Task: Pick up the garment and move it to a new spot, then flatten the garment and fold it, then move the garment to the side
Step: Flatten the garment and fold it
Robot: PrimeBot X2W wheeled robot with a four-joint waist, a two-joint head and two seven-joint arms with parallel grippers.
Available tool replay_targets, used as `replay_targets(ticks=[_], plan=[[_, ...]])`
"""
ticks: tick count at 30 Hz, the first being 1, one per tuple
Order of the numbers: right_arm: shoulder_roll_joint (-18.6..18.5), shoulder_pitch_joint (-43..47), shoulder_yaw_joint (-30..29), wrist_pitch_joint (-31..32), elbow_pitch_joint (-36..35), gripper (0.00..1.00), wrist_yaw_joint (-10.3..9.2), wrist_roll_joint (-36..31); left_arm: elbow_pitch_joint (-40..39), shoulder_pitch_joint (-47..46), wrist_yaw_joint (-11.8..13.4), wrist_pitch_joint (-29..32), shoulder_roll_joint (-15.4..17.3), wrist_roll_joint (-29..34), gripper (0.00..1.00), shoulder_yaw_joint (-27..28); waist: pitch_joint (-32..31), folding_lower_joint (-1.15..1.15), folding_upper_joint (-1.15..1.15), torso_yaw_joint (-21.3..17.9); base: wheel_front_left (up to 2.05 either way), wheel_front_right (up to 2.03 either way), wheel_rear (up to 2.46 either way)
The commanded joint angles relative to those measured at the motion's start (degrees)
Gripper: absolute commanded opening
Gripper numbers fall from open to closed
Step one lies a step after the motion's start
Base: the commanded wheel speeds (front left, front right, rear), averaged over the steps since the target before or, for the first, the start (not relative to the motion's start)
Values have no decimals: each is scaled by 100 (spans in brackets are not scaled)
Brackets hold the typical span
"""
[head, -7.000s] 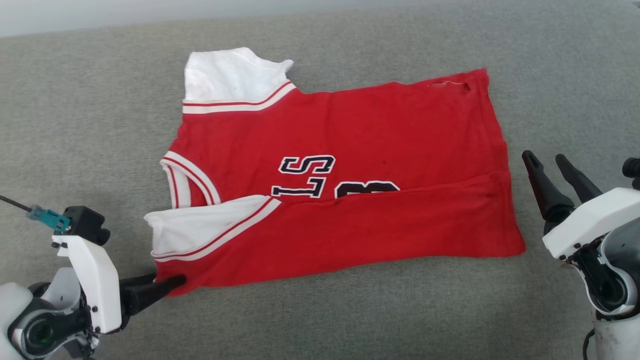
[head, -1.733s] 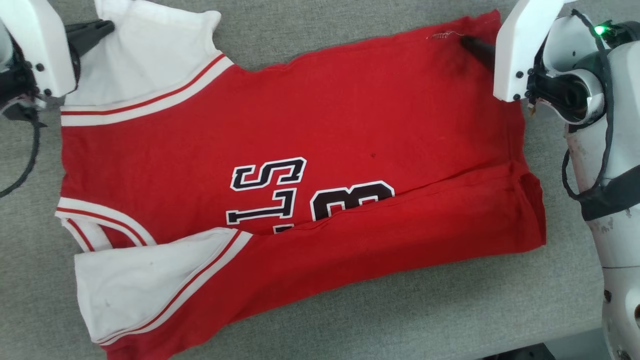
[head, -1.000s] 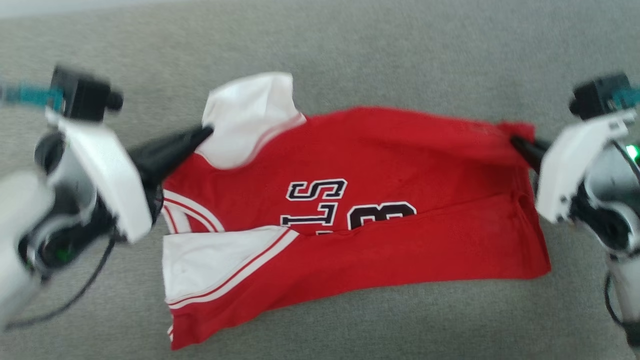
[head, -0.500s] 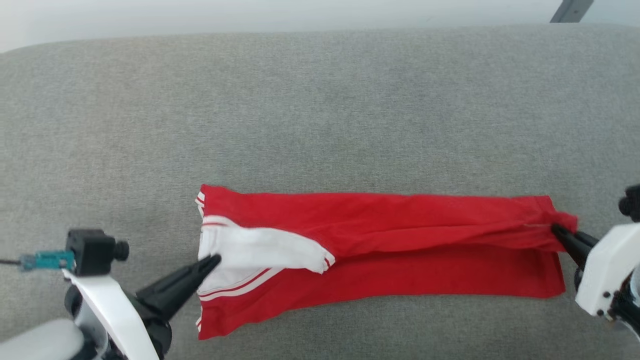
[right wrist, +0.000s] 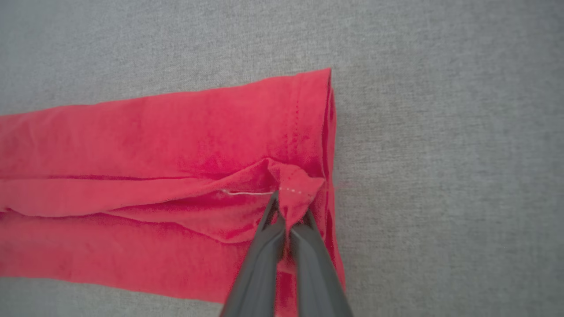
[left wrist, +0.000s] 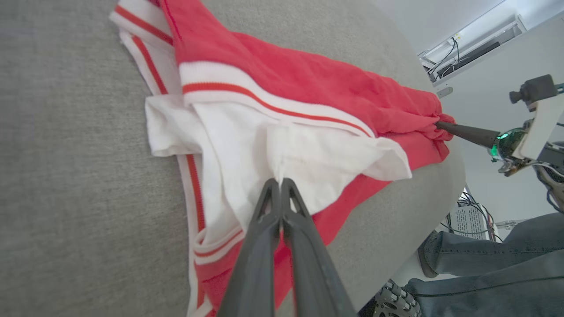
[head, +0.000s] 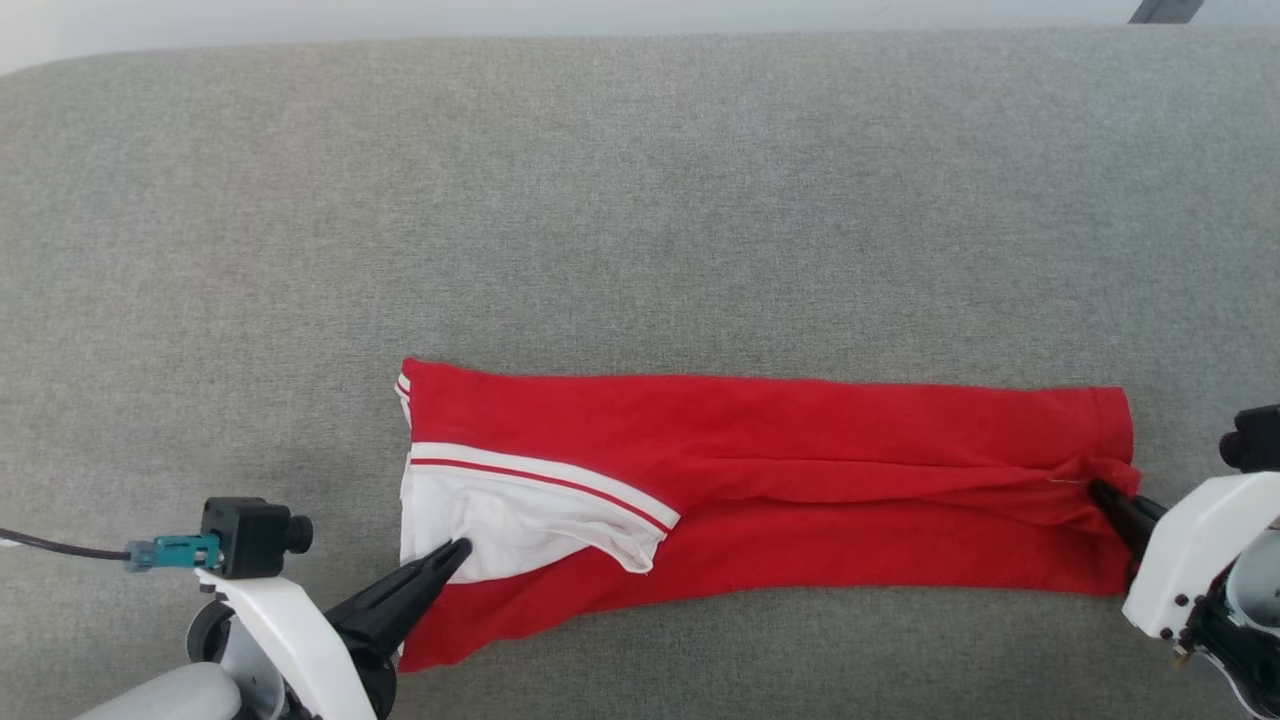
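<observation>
The garment [head: 780, 480] lies on the grey surface as a long red band, folded lengthwise, with a white sleeve [head: 520, 520] and striped trim at its left end. My left gripper [head: 455, 550] is shut on the sleeve's white cloth [left wrist: 299, 154] at the lower left. My right gripper [head: 1097, 490] is shut on a pinched corner of the red hem [right wrist: 295, 187] at the right end. In the left wrist view the garment [left wrist: 317, 83] stretches away to the right gripper [left wrist: 438, 125]. Its letters and numbers are hidden inside the fold.
The grey cloth-covered surface [head: 640, 200] spreads wide behind the garment; its near edge [left wrist: 396, 246] curves down close to my left gripper. A person's leg in jeans [left wrist: 493, 264] is beyond that edge, beside cables and equipment.
Over the last seconds both grippers drew the far edge of the garment toward me and folded it over. In the last half second the folded layer was laid lower and flatter; both are still shut but starting to open.
</observation>
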Motion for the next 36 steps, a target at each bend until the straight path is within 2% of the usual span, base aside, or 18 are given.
replay_targets(ticks=[1,2,3,5,6,7,8,15,16,22,29,36], plan=[[4,-150,76,-118,140,35,-1,27,135,-22,2,-35,-103,107,29,-15,37,0,0,-30,0,0,0],[-6,-171,97,-146,171,59,0,37,177,-34,2,-39,-117,139,39,-16,39,0,0,-33,0,0,0],[-24,-182,97,-173,174,100,0,50,221,-47,2,-42,-120,202,47,-15,38,0,0,-29,0,0,0],[-61,-190,59,-237,131,100,-1,67,283,-33,2,-47,-176,232,52,22,26,0,0,-8,0,0,0],[-73,-177,31,-255,84,100,-1,80,293,-11,2,-49,-209,262,71,98,17,0,0,12,0,0,0],[-73,-177,31,-255,84,100,-1,80,293,-11,2,-49,-209,262,71,98,17,0,0,12,0,0,0],[-98,-113,-80,-250,-30,100,0,121,336,86,2,-52,-239,341,99,299,-15,0,0,69,0,0,0],[-175,149,-642,-18,-181,100,0,208,448,708,2,-52,-569,779,100,1310,-174,0,0,335,0,0,0],[-175,149,-642,-18,-181,100,0,208,448,708,2,-52,-569,779,100,1310,-174,0,0,335,0,0,0],[-63,103,-977,67,367,100,0,237,919,1428,2,-50,-1239,1501,100,2582,-247,0,0,608,0,0,0],[-24,-65,-896,339,837,100,0,350,1185,2108,2,-50,-2226,2804,100,4264,-301,0,0,883,0,0,0],[-47,-162,-838,512,1216,100,0,342,1030,2590,2,-50,-2922,4644,100,5372,-354,0,0,1060,0,0,0]])
